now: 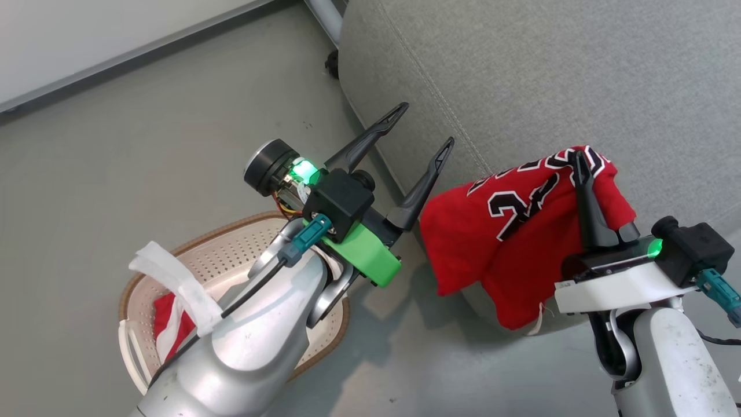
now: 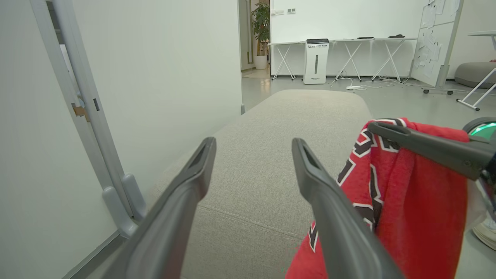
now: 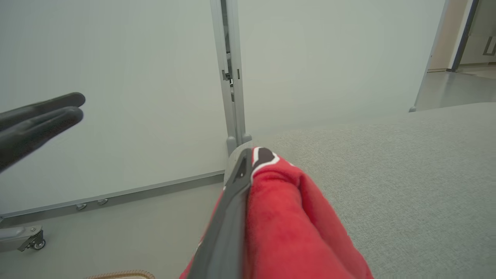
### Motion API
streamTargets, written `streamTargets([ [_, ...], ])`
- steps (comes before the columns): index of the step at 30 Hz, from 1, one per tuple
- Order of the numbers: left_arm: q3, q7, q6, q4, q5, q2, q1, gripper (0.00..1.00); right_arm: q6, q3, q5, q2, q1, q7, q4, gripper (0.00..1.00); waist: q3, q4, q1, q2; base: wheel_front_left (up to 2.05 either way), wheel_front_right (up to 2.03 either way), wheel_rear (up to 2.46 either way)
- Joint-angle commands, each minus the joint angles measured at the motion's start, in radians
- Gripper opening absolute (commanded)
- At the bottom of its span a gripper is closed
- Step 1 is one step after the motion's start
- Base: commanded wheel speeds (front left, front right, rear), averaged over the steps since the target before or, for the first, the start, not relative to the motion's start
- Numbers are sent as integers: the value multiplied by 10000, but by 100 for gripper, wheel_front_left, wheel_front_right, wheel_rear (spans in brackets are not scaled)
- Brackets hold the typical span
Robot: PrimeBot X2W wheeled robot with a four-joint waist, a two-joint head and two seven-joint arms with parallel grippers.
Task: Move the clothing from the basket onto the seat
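A red jersey (image 1: 509,243) with black-and-white numbers hangs from my right gripper (image 1: 580,159), which is shut on it above the front edge of the grey seat (image 1: 550,69). The cloth drapes down over the seat's edge. In the right wrist view the right gripper (image 3: 250,162) pinches the jersey (image 3: 294,224), and one finger is hidden under cloth. My left gripper (image 1: 425,124) is open and holds nothing, to the left of the jersey, over the seat's corner (image 2: 271,162). The basket (image 1: 231,249) stands on the floor at lower left, partly behind my left arm. A second red garment (image 1: 168,324) with white trim lies in it.
A white wheeled partition (image 2: 116,97) stands close behind the seat's left end, its caster (image 1: 331,62) near the cushion's corner. Grey floor (image 1: 145,145) surrounds the basket. Folding tables (image 2: 348,50) and a white machine (image 2: 316,60) stand far off across the room.
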Motion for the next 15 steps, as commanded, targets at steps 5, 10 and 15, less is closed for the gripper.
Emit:
streamTargets([
  [5,105,-5,79,10,115,163,-134,100,-3,-259,124,-27,-180,-24,-121,0,389,-213,0,-1,0,0,0],
  [10,175,-5,138,-51,149,273,-159,100,-3,-613,-37,-26,-985,-24,-280,0,771,-182,0,-1,0,0,0],
  [15,222,12,197,-95,250,415,-325,100,-3,-1057,-314,-72,-2276,-24,-414,0,1383,-55,0,-1,0,0,0],
])
